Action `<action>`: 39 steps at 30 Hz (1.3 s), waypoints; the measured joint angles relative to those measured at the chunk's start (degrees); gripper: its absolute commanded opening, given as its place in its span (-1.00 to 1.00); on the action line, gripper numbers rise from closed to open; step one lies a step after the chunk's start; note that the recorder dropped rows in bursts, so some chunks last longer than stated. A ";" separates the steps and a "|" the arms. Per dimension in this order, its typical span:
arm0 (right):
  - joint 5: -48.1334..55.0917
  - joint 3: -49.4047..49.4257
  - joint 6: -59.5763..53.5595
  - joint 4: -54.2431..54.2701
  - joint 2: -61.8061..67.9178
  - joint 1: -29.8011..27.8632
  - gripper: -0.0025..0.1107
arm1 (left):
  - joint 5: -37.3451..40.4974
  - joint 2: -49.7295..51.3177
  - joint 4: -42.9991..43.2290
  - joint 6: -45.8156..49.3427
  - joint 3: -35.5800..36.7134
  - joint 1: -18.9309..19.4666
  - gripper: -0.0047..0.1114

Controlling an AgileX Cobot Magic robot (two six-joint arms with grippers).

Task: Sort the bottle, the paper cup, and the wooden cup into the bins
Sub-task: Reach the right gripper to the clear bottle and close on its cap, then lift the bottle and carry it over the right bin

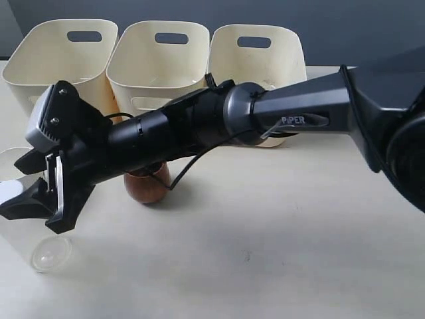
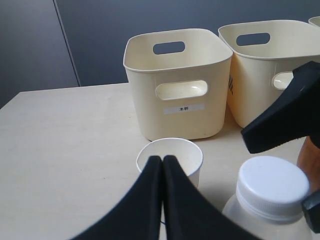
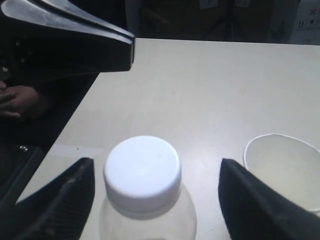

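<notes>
The clear bottle (image 1: 48,251) with its white cap (image 3: 143,167) stands upright on the table. My right gripper (image 3: 156,169) reaches across to it and is open, one finger on each side of the cap, touching nothing. The white paper cup (image 2: 191,156) stands upright just beside the bottle. My left gripper (image 2: 162,159) is shut and empty, hovering in front of the paper cup. The brown wooden cup (image 1: 147,187) sits partly hidden under the right arm. Three cream bins (image 1: 63,56) (image 1: 159,56) (image 1: 255,56) line the back.
The right arm (image 1: 265,116) stretches across in front of the middle and right bins. The nearest bin (image 2: 175,100) carries a small white label. The table's left edge (image 3: 75,125) runs far from the bottle.
</notes>
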 measured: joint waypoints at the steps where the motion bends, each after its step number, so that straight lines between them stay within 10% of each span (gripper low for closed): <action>1: 0.00 0.00 0.00 0.00 0.12 0.00 0.24 | 0.00 0.00 0.00 0.00 0.00 0.00 -0.92; 26: -2.47 -2.68 0.00 0.09 2.30 1.54 0.22 | 0.00 0.00 0.00 0.00 0.00 0.00 -0.92; 29: -2.59 -2.68 0.00 0.09 2.54 1.54 -0.12 | 0.00 0.00 0.00 0.00 0.00 0.00 -0.92; 32: -2.80 -2.68 0.00 0.09 2.54 1.54 -0.90 | 0.00 0.00 0.00 0.00 0.00 0.00 -0.92; 39: -2.43 -2.68 0.00 0.09 2.54 1.54 -0.97 | 0.00 0.00 0.00 0.00 0.00 0.00 -0.92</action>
